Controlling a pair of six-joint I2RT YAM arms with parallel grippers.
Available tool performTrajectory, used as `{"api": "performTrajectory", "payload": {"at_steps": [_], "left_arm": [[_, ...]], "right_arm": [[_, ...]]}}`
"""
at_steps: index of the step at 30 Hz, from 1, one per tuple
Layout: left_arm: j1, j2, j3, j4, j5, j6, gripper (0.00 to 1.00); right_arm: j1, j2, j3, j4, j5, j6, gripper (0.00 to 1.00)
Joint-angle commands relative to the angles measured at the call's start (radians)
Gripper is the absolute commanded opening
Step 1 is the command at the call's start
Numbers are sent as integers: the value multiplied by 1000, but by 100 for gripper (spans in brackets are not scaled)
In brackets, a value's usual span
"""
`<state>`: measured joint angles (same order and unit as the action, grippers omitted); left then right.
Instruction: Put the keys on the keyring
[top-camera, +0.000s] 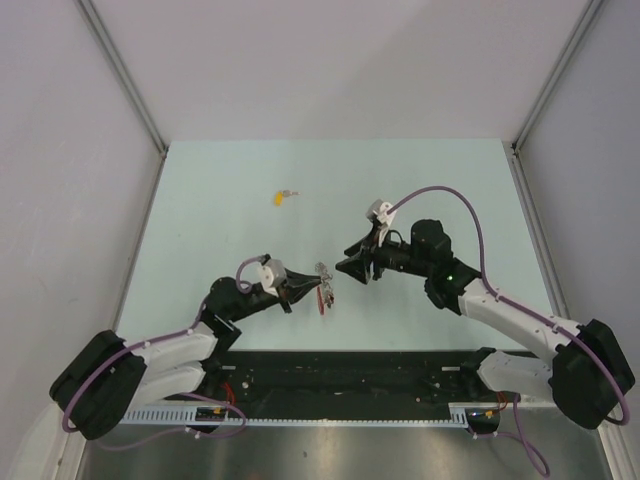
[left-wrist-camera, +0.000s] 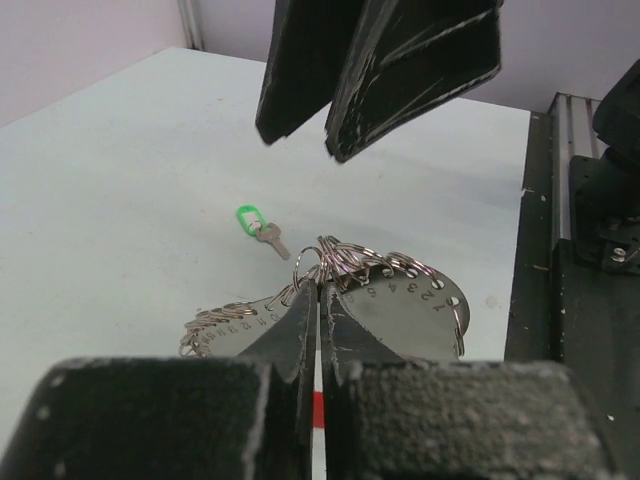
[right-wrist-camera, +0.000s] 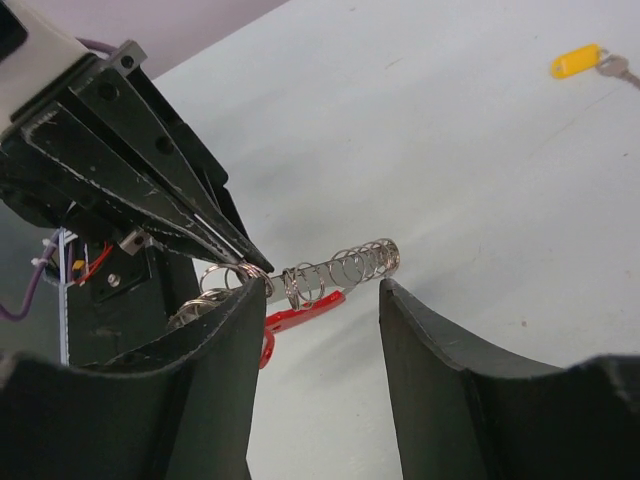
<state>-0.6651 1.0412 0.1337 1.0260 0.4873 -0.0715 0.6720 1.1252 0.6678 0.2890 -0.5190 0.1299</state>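
Observation:
The keyring is a curved metal plate with several small silver rings and a red band. My left gripper is shut on it and holds it well above the table. In the left wrist view the numbered plate fans out past my closed fingertips. My right gripper is open and faces the left one; the ring's end lies in front of its jaws. The green key lies on the table beyond the ring. The yellow key lies farther back, and it also shows in the right wrist view.
The pale table is walled by white panels on the left, right and back. A black base rail with cables runs along the near edge. The right arm's purple cable arcs above the table.

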Motion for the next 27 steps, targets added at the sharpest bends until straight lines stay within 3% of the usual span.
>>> {"api": "performTrajectory", "payload": {"at_steps": [1,27], "left_arm": [[1,23,56,82,69,15,0],[1,92,99,75,135,4,0]], "right_arm": [[1,57,44,19,-76,-24,51],[-20,114,96,-50,-128,-50,48]]}}
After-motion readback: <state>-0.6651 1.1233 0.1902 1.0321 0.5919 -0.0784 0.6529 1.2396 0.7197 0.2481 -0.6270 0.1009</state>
